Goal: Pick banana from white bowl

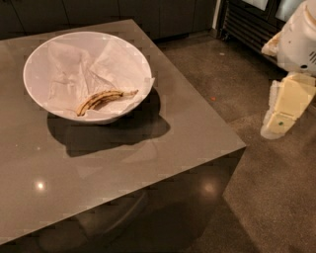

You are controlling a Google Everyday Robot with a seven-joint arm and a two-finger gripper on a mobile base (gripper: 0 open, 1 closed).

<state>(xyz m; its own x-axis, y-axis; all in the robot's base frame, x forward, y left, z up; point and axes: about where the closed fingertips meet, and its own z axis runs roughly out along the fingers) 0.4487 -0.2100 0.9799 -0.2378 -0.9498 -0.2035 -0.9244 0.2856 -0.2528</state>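
Note:
The banana (101,99) is slim, dull yellow with dark brown streaks. It lies on crumpled white paper in the front part of the white bowl (39,54), with its stem pointing right. The bowl stands on the far left part of a grey table (163,143). My gripper (280,121) hangs off the table's right side, over the floor, far from the bowl and higher than the tabletop. It holds nothing that I can see.
The table's right edge and front right corner (244,145) lie between the gripper and the bowl. A dark concrete floor (276,197) spreads on the right. Dark cabinets (148,12) and a black rack (247,24) stand at the back.

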